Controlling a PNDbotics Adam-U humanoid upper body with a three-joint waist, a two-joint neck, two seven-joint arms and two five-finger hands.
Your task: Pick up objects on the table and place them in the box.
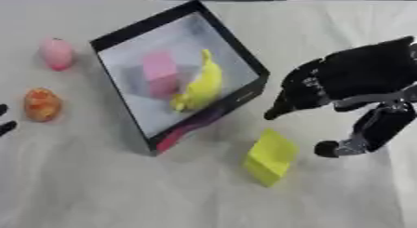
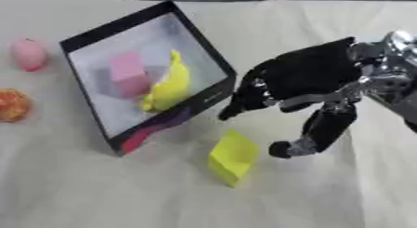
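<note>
Just right of the black-rimmed box (image 1: 244,55), a yellow block (image 1: 270,156) lies on the table (image 1: 97,194); the right hand (image 2: 306,80) hovers above it, fingers spread, holding nothing. Inside the box: yellow banana (image 1: 201,83), pink block (image 1: 160,72). Pink (image 1: 56,53) and orange (image 1: 42,104) objects sit left, where left fingertips (image 1: 4,120) show

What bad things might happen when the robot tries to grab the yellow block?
The yellow block is turned at an angle, resting flat on one face, so it might tip or slide away when the right hand touches it.

It also sits close to the box corner, so the hand might bump the box and jostle the banana and pink block inside.

The left hand barely shows at the picture's edge, so it probably cannot help quickly.
</note>
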